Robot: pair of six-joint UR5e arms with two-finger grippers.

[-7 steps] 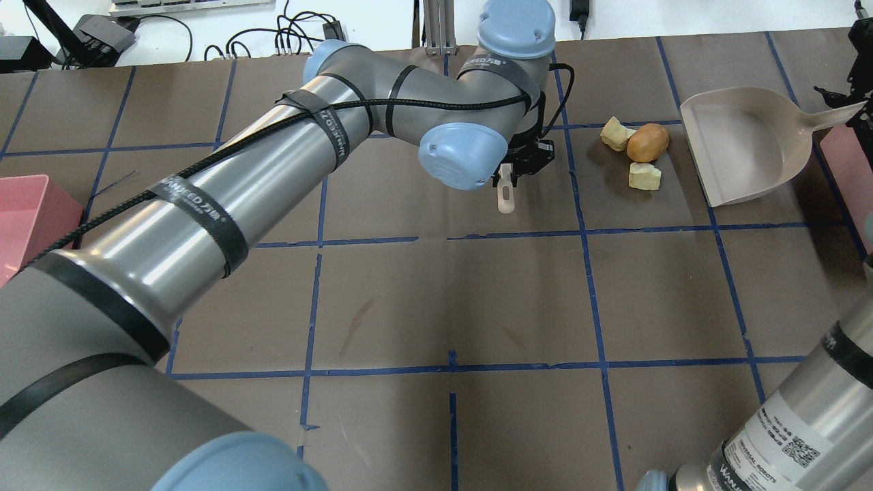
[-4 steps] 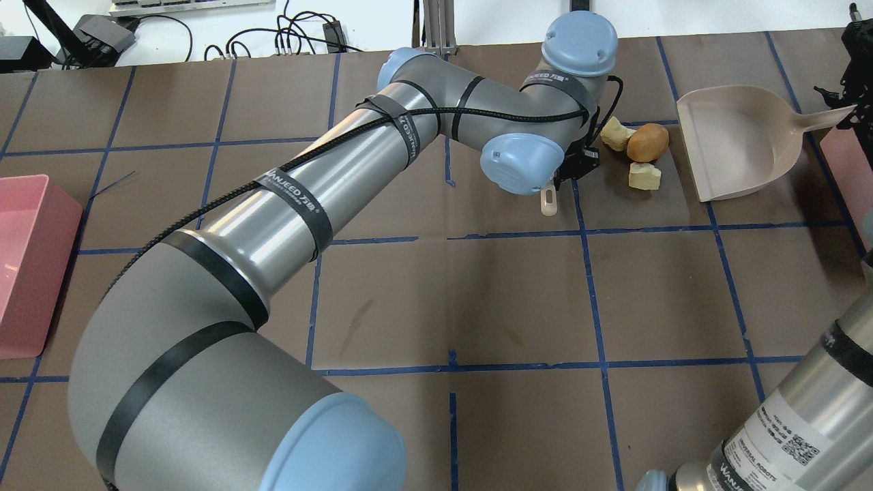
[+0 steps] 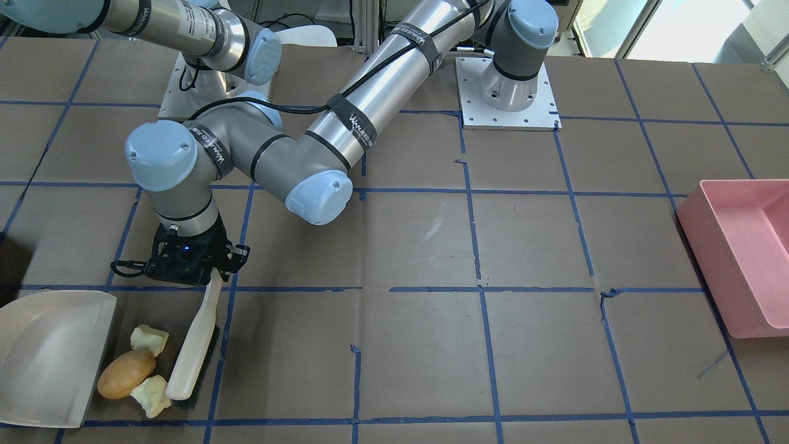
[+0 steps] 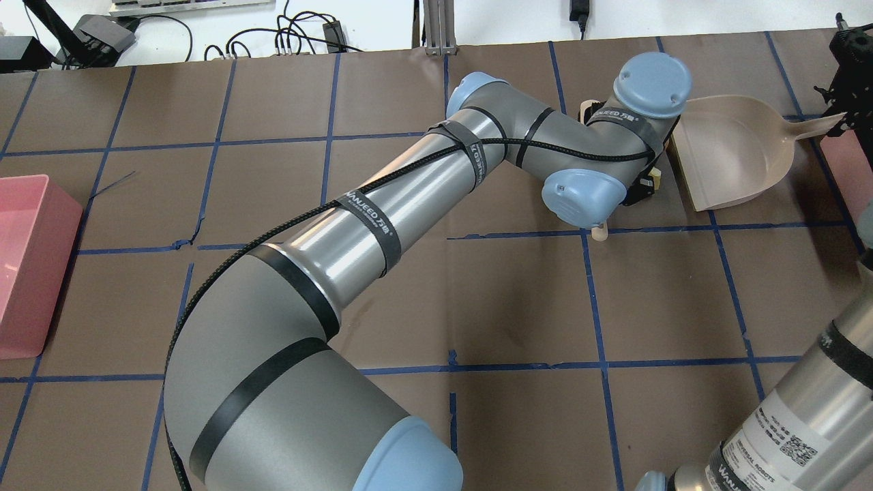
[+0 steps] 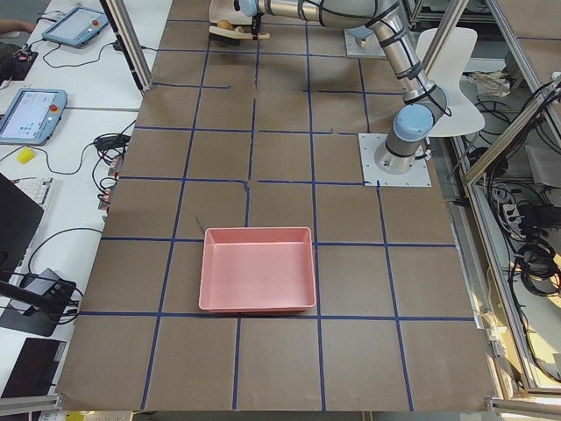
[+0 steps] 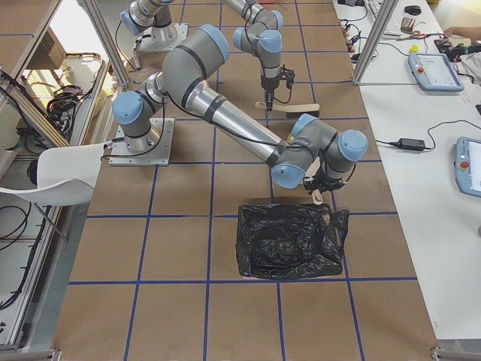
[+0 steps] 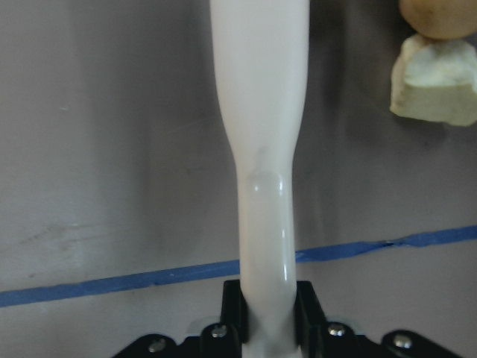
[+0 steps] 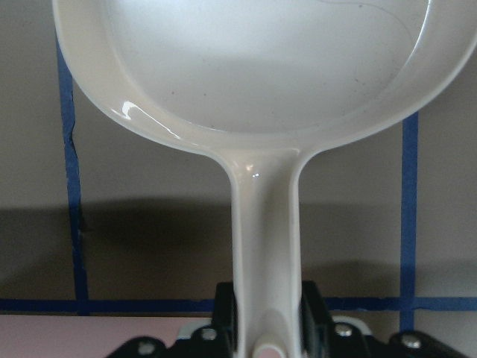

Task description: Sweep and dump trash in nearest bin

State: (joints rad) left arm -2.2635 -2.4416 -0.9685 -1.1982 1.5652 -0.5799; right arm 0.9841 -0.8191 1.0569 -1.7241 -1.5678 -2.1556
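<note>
The trash lies in the front-facing view: a tan potato-like lump point(image 3: 126, 374) and two pale yellow-green chunks point(image 3: 148, 338) point(image 3: 150, 396). It sits between a beige dustpan point(image 3: 49, 357) and a cream brush point(image 3: 194, 333). My left gripper point(image 3: 212, 276) is shut on the brush handle point(image 7: 261, 149), and the brush head rests right beside the chunks. One chunk point(image 7: 436, 82) shows in the left wrist view. My right gripper point(image 8: 264, 306) is shut on the dustpan handle point(image 8: 264, 224). In the overhead view my left arm hides most of the trash; the dustpan point(image 4: 736, 146) is visible.
One pink bin point(image 4: 27, 259) stands at the table's left end, and another pink bin's edge point(image 4: 849, 164) shows at the right, just past the dustpan. A black bag-lined bin point(image 6: 289, 241) shows in the exterior right view. Blue tape lines grid the brown tabletop.
My left arm has swung right with the brush, up to the trash, and now covers it in the overhead view. The dustpan has shifted slightly.
</note>
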